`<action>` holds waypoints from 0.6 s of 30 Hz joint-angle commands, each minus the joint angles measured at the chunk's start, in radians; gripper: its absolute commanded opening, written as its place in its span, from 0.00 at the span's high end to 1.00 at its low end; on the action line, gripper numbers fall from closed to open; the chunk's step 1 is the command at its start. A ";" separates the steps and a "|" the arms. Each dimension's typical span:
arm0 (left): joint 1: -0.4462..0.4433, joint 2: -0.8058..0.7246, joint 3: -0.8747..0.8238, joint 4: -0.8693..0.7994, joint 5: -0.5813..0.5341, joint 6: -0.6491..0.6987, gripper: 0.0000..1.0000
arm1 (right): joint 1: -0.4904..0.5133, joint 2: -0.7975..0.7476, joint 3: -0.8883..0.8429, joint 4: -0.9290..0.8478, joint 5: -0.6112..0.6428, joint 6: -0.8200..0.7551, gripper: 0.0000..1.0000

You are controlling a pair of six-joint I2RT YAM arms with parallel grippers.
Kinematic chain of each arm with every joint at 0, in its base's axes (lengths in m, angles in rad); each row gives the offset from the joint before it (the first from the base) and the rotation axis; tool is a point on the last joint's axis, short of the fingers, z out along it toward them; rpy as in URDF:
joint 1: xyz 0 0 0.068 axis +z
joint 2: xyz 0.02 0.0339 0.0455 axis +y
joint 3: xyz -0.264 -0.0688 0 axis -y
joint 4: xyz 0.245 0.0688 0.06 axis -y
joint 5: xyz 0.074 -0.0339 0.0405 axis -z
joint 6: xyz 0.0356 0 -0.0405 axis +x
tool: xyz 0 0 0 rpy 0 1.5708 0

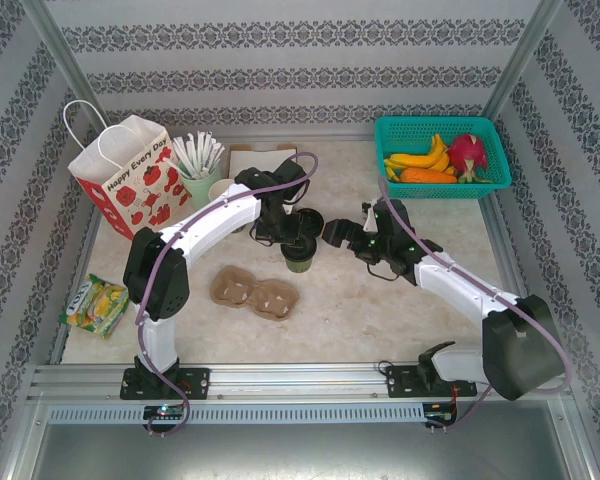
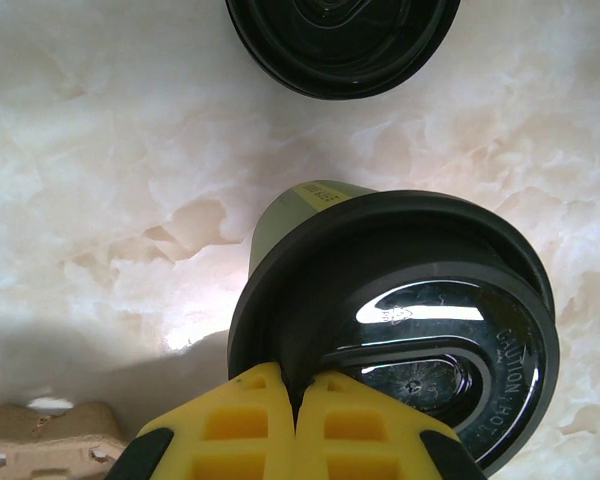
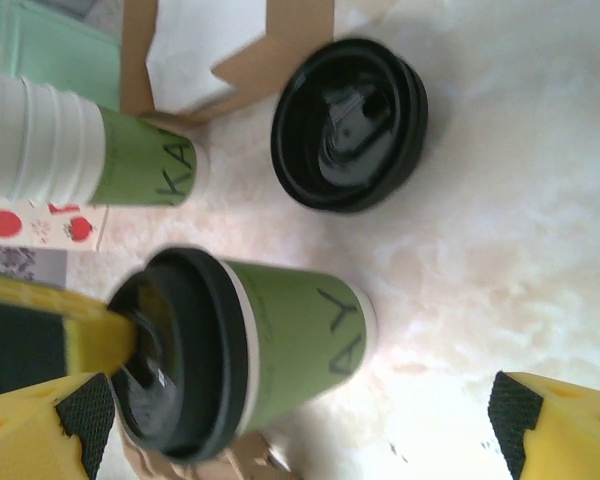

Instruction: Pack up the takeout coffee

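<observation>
Olive-green cup (image 3: pixel 290 345), black lid (image 2: pixel 420 350)

The takeout coffee (image 1: pixel 300 263) is a small paper cup (image 3: pixel 295 345), olive-green outside, with dark handwritten letters "AY" on its wall and a small yellow sticker just under the rim. A round black plastic lid (image 2: pixel 410 345) sits on its mouth, glossy, with a raised rim, an oval sip recess and embossed "CAUTION HOT" lettering; a thin cream line of the cup's rim shows beneath it. The cup stands upright on the pale marbled counter (image 1: pixel 380 310), just behind the right end of the cardboard cup carrier (image 1: pixel 253 291), outside its wells.
</observation>
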 commanded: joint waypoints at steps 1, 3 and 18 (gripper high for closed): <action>-0.018 0.066 -0.027 0.024 -0.009 -0.034 1.00 | 0.055 -0.045 -0.069 0.058 0.006 -0.058 0.02; -0.019 0.066 -0.028 0.023 -0.006 -0.036 1.00 | 0.088 -0.059 -0.101 0.102 0.005 -0.072 0.03; -0.021 0.067 -0.024 0.006 -0.010 -0.031 1.00 | 0.192 0.048 -0.141 0.339 0.025 -0.166 0.06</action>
